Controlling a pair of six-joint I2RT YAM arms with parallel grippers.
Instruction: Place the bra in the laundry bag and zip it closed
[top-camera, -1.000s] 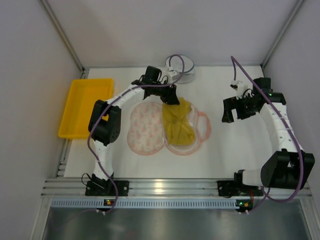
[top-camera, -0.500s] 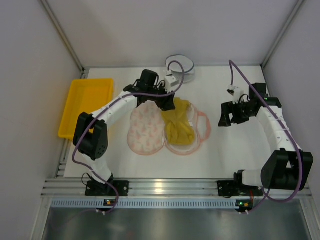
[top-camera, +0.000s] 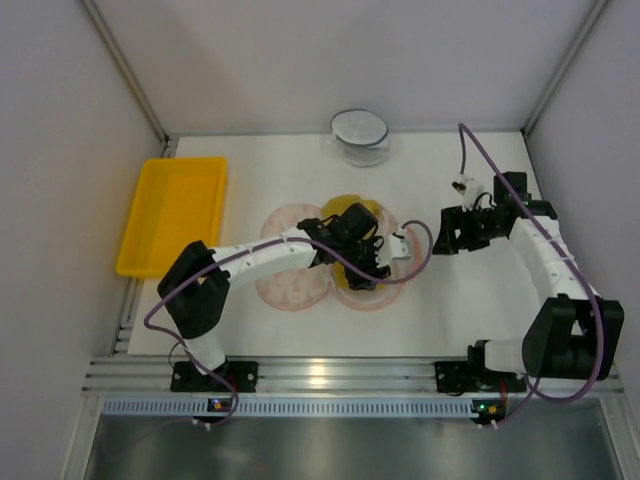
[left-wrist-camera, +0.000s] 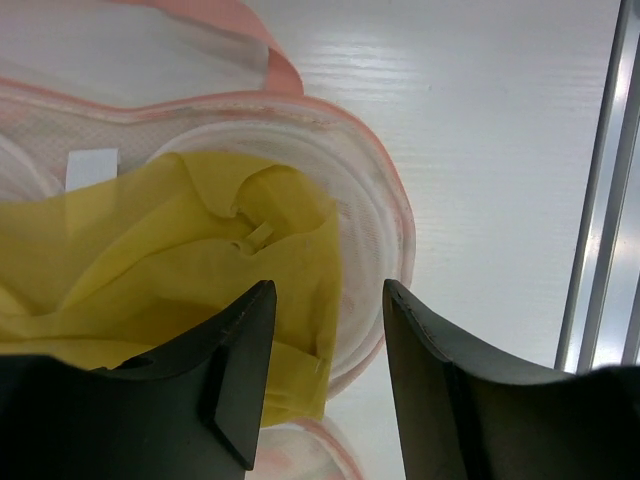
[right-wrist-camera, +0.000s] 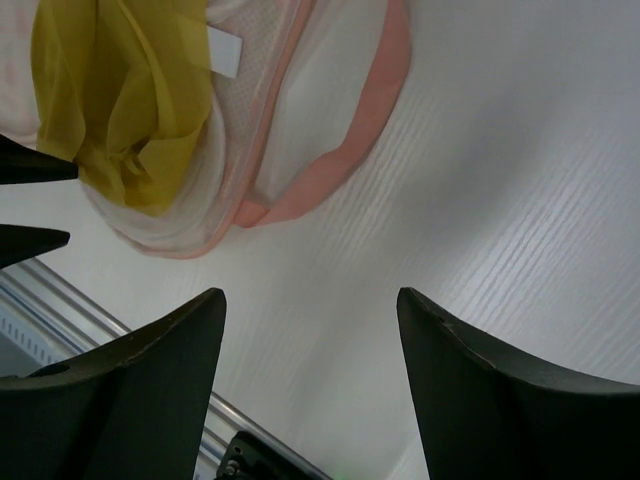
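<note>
Mustard-yellow bra (top-camera: 347, 209) lies bunched in the right half of the open laundry bag (top-camera: 285, 288) in the top view; the left gripper (top-camera: 366, 272) hangs directly over it; the right gripper (top-camera: 441, 238) hovers near the bag's right edge; a yellow tray (top-camera: 170, 215) sits far left, a clear bowl (top-camera: 360, 137) at the back. Left wrist view: jaws parted, yellow fabric below and between them, not pinched. Right wrist view: jaws wide apart over bare table (right-wrist-camera: 480, 200); the bag's pink edging and the bra lie ahead.
</note>
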